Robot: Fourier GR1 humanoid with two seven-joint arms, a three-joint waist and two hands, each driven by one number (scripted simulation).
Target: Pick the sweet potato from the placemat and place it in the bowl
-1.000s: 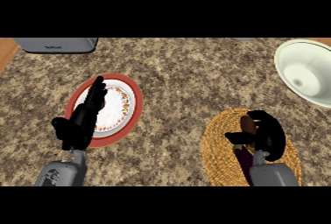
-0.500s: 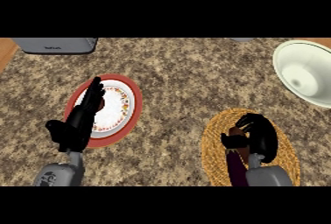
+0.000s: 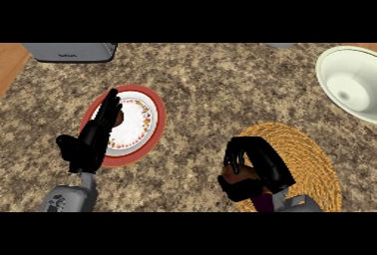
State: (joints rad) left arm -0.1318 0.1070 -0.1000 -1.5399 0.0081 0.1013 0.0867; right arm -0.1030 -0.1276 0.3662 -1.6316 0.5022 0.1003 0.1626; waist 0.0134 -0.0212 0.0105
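A round woven straw placemat (image 3: pixel 309 154) lies at the lower right of the counter. My right hand (image 3: pixel 259 164) sits over its left edge, fingers curled down round a brown-orange sweet potato (image 3: pixel 240 175), of which only a small patch shows under the palm. The pale green bowl (image 3: pixel 353 82) stands at the far right, cut by the view's edge, well above and right of that hand. My left hand (image 3: pixel 92 142) rests open, fingers straight and pointing up, over the left side of a red-rimmed plate (image 3: pixel 151 119).
A grey appliance (image 3: pixel 70 51) stands at the back left. Wooden flooring or edge shows at the far left (image 3: pixel 11 62). The speckled stone counter (image 3: pixel 221 84) stretches between the plate and the bowl.
My right hand has shifted left to the placemat's left edge and its fingers have closed round the sweet potato. The left hand has barely moved.
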